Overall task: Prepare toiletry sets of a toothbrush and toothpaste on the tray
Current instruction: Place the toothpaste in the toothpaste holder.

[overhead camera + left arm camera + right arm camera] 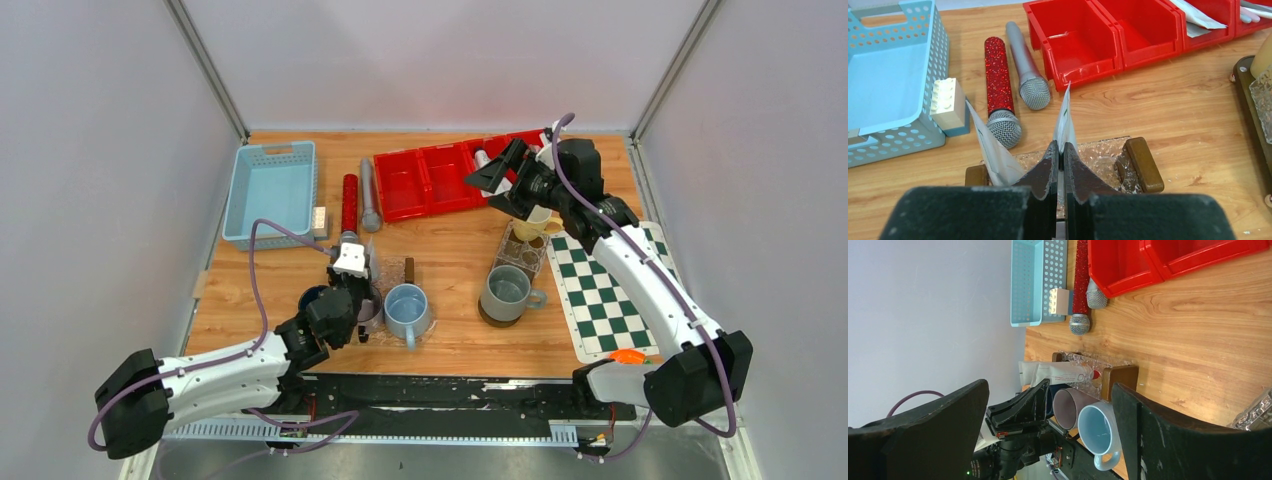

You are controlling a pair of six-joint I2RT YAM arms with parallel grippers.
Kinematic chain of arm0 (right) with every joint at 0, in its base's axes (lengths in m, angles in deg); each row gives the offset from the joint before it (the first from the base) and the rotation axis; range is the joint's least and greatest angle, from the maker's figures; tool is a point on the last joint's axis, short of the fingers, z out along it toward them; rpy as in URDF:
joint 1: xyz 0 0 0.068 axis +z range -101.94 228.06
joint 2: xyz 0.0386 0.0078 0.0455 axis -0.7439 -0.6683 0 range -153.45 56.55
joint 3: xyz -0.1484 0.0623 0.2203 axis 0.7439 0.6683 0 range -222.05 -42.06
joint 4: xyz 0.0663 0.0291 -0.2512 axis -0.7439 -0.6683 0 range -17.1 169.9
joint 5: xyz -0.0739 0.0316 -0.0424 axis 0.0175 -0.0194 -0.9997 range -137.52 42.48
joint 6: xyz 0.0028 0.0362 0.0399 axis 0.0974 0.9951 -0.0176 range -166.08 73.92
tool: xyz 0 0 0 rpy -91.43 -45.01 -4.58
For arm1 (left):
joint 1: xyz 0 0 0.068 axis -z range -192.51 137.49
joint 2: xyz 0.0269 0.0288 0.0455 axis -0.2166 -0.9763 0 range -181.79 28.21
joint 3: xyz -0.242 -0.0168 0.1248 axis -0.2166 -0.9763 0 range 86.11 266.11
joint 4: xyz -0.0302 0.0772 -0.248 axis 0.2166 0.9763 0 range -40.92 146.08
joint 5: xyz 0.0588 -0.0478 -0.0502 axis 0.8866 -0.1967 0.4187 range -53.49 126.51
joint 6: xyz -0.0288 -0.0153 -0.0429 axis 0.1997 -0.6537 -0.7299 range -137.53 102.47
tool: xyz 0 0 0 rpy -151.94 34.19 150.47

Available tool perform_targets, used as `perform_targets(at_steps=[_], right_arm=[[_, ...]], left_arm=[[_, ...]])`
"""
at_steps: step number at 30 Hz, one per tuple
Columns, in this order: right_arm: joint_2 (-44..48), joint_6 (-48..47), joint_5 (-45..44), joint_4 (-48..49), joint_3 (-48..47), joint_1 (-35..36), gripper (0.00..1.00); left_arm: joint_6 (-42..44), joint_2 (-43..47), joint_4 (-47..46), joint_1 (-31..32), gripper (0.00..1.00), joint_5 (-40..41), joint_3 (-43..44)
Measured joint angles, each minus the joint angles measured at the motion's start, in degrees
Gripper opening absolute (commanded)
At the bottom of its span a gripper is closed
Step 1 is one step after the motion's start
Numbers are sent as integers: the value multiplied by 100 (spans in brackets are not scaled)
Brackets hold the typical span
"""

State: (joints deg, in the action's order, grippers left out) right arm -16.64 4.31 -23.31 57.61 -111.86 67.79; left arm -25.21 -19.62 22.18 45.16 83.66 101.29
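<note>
Grey-walled cell, wooden tabletop (450,250): my left claw (1060,150), pressed together, pinches the flat tail of a small white toothpaste tube (1066,117) with a red cap. It is held over the clear cut-glass tray with brown wooden handles (1144,170), near the near edge, left of centre. A second white piece (990,150) leans just beside it; I cannot tell what it is. My right claw (497,172) hangs spread wide and holds nothing. It is over the red plastic bins (1083,45) toward the far-right corner, where pale wrapped pieces (1200,19), probably toothbrushes, lie.

The risks, as I judge them: my hold on that thin tail is slight, so the tube may swing or slip. Released tilted, it could topple over the rim onto the wood. My left wrist could knock the pale blue mug (406,310) just beside the tray.
</note>
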Motion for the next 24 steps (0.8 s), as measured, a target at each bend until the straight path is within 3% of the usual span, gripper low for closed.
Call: perform_targets(at_steps=[10,18,20,22,24], right_arm=[[-35,4,37,33,44,-2,95],[-46,-9,42,33,52,-35,95],[-46,-44,42,33,52,-70,95],[-46,-103,42,33,52,-109,97],[-50,-199,42,28,52,-166,98]], left_arm=[[-175,223,144,0,31,94,-24],[-291,660,745,2,56,57,46],[-317,791,1016,2,64,17,162],[-354,918,1362,0,80,-20,389],[-365,1010,1711,0,87,-55,667]])
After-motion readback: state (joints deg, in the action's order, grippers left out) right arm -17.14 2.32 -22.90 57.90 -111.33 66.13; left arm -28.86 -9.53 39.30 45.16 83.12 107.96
